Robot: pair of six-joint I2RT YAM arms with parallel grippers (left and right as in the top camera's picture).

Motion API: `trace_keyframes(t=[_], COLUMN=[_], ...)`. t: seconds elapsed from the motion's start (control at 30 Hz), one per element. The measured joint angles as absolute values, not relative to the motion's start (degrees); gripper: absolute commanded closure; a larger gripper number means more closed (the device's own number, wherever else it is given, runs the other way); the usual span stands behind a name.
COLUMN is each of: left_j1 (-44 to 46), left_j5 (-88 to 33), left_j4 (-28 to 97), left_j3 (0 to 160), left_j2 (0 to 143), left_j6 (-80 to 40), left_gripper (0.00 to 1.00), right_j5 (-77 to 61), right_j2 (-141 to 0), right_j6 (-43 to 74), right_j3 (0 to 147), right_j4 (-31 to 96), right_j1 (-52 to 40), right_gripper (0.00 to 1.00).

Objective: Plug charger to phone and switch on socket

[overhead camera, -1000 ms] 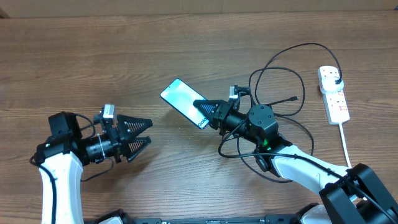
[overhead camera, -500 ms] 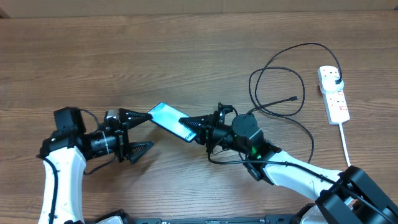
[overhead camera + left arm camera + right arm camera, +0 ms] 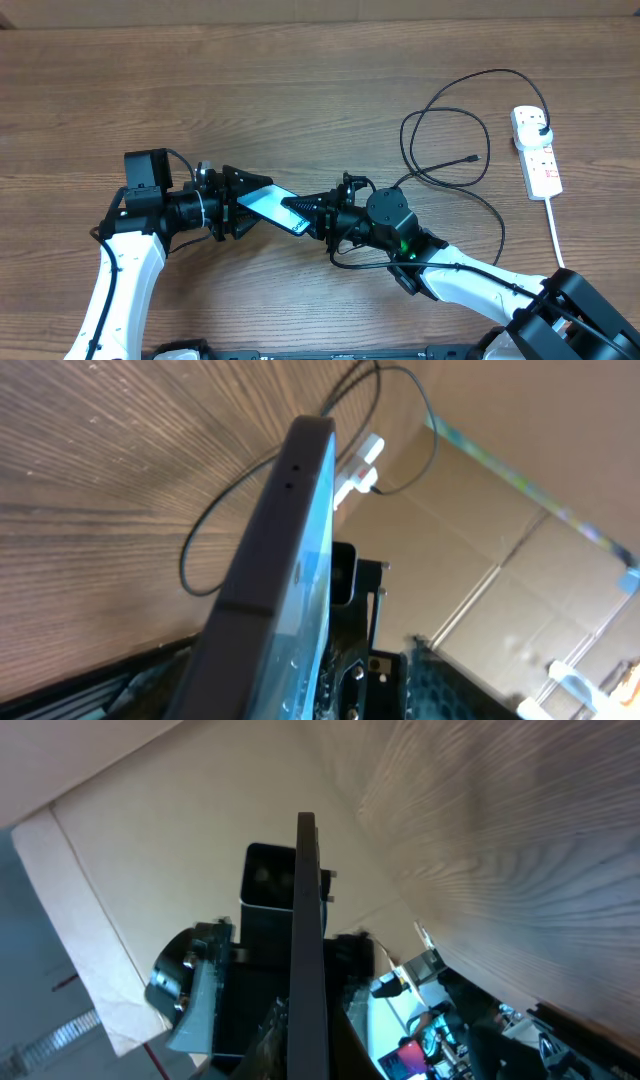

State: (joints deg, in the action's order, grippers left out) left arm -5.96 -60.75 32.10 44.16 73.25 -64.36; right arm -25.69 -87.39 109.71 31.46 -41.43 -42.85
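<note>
From overhead we see the phone (image 3: 268, 203), a slim rectangular slab with a bright teal screen, held between the two arms above the brown wooden table (image 3: 300, 90). The right gripper (image 3: 295, 208) is clamped tight on the phone's right end. The left gripper (image 3: 250, 203) has a finger on either side of the left end, but they do not yet press it.

Only this view shows the whole charger (image 3: 403, 135), a long thin black cable in loops. It lies well right of the phone, its small tip free. Farther right is the socket (image 3: 537, 155), a small white oblong power strip with red markings and a white plug on its far end.

The left wrist view gives us the phone's dark side edge (image 3: 275, 590) close up, with one cable loop (image 3: 184, 565) beyond it.

The right wrist view shows the phone (image 3: 305, 970) edge-on as a thin upright strip, with the left arm behind it and neither charger nor socket.
</note>
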Motion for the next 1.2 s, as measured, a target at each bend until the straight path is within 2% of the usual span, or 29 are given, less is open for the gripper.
trace_keyframes(t=[0.03, 0.17, 0.43, 0.7, 0.77, 0.83, 0.93, 0.97, 1.1, 1.2], left_j1=[-5.6, -4.7, -2.0, 0.0, 0.0, 0.0, 0.0, 0.0, 0.2, 0.4], left_j5=[-60.2, -58.4, -54.4, -51.9, -51.8, -51.7, -51.8, -51.9, -51.8, -51.5], left_j4=[32.0, 30.6, 25.7, 24.2, 24.2, 24.2, 23.3, 23.1, 22.7, 22.3], left_j3=[44.2, 44.1, 43.5, 43.5, 43.5, 43.5, 43.4, 43.4, 43.4, 43.4], left_j2=[73.3, 73.3, 73.3, 73.3, 73.3, 73.3, 73.3, 73.3, 73.3, 73.3], left_j6=[-64.9, -67.6, -71.6, -73.7, -73.8, -73.9, -73.7, -73.7, -74.4, -74.6], left_gripper=[0.53, 0.71, 0.76, 0.77, 0.83, 0.96, 0.96, 0.96, 0.96, 0.96], right_j5=[-25.7, -25.4, -23.1, -22.4, -22.4, -22.1, -21.4, -21.2, -21.9, -22.4], right_j2=[-87.4, -87.4, -87.4, -87.4, -87.4, -87.4, -87.3, -87.2, -87.2, -87.2], right_j6=[110.0, 111.3, 112.9, 113.3, 113.4, 113.5, 115.6, 115.6, 114.1, 111.1], right_j3=[31.5, 31.5, 31.6, 31.6, 31.6, 31.6, 31.7, 31.8, 31.8, 31.8], right_j4=[-41.0, -39.3, -39.4, -39.3, -39.3, -39.4, -39.4, -39.4, -38.8, -37.1], right_j1=[-42.9, -42.8, -42.4, -42.4, -42.4, -42.4, -42.4, -42.4, -42.5, -42.9], right_gripper=[0.96, 0.96, 0.96, 0.96, 0.96, 0.96, 0.95, 0.90, 0.60, 0.51])
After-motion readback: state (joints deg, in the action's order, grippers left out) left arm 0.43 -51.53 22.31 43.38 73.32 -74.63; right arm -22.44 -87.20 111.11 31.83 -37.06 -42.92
